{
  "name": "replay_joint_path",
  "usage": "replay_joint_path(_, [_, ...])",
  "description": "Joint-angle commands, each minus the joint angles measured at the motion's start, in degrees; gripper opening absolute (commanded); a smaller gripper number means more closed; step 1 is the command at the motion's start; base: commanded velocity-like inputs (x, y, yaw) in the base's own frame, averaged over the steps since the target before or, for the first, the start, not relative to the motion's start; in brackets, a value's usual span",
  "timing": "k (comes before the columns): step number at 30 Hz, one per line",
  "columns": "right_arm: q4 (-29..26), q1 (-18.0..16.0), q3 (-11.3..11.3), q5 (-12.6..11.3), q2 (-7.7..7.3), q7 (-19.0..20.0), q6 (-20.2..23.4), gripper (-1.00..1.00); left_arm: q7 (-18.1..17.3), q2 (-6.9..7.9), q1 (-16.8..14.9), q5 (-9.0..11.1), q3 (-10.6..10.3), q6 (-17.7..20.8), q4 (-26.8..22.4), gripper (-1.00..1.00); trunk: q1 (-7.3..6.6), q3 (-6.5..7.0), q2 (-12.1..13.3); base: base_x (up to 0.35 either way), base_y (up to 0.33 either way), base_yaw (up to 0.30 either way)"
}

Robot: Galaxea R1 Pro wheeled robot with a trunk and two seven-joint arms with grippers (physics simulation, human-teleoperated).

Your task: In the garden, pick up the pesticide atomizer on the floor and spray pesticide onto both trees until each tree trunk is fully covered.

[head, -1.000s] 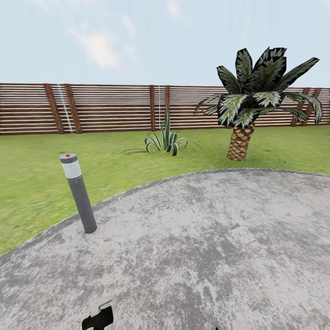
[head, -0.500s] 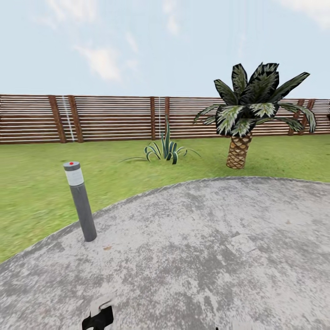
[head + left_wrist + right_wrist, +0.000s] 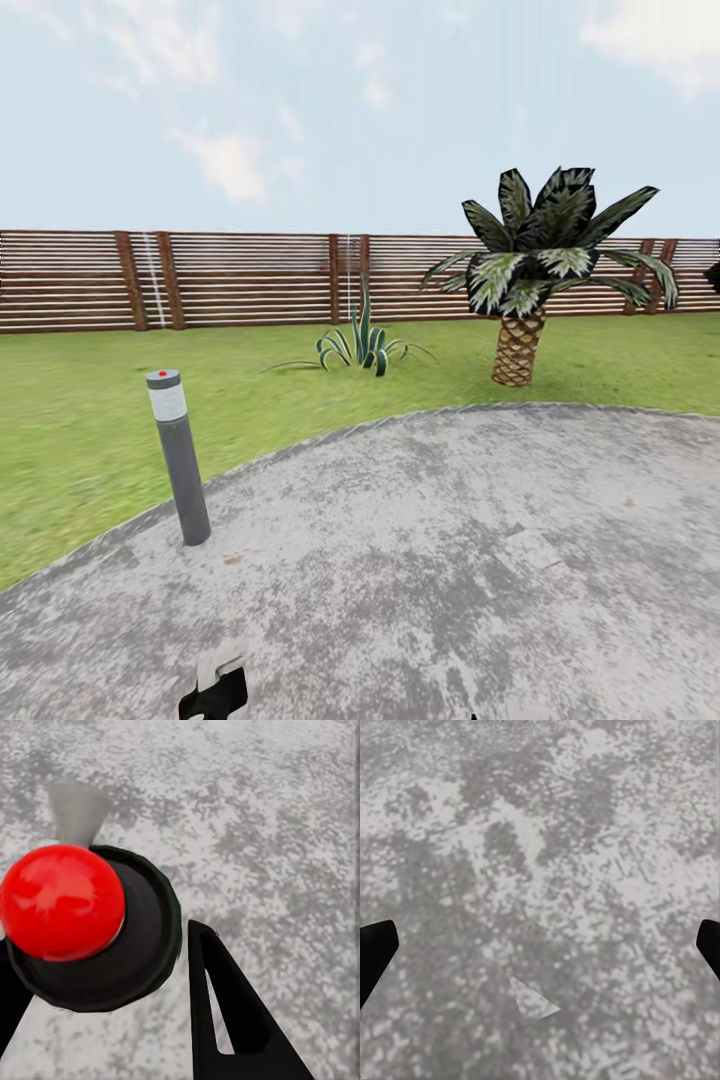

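**Robot on a paved circle at the garden's edge**

At the left of the head view a brown fence of horizontal wooden slats (image 3: pixel 240 278) runs across the frame under a pale, cloudy sky, with the green grass lawn (image 3: pixel 70 440) of the garden spread below it. Lower left, a grey bollard with a white band and a red dot on its cap (image 3: pixel 178 456) stands upright on the rim of a mottled grey paved circle (image 3: pixel 450 560), just beside the grass. At the bottom edge, left of centre, a small black piece of the robot (image 3: pixel 215 690) juts into view.

Toward the centre a spiky, low green plant (image 3: pixel 360 340) grows on the lawn near the fence — and right of it a short palm with a scaled tan trunk and dark, white-streaked fronds (image 3: pixel 535 270) rises before the slats.

In the left wrist view the left gripper (image 3: pixel 112 1012) shows black fingers (image 3: pixel 232 1020) set apart over the paving, a glossy red ball on a round black base (image 3: pixel 64 900) close in front of them. The right wrist view shows the right gripper (image 3: pixel 540 945) with its dark fingertips (image 3: pixel 375 952) at opposite edges of the frame — wide apart, grey paving between them.
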Motion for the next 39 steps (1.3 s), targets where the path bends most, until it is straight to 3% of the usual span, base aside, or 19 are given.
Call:
replay_joint_path(1, [0.0, 0.0, -0.2, 0.0, 0.03, -0.1, -0.2, 1.00, 0.3, 0.00, 0.0, 0.4, -0.5, -0.2, 0.0, -1.00, -0.04, 0.17, 0.0, 0.000, 0.000, 0.000])
replay_joint_path(35, [0.0, 0.0, -0.1, 0.0, 0.10, 0.0, -0.2, 1.00, 0.4, 0.00, 0.0, 0.4, -0.4, -0.2, 0.0, -1.00, -0.91, 7.70, 0.4, 0.000, 0.000, 0.000])
replay_joint_path(39, [0.0, 0.0, -0.1, 0.0, 0.12, 0.0, -0.2, 1.00, 0.4, 0.00, 0.0, 0.4, -0.4, -0.2, 0.0, -1.00, -1.79, 8.42, 2.1, 0.000, 0.000, 0.000])
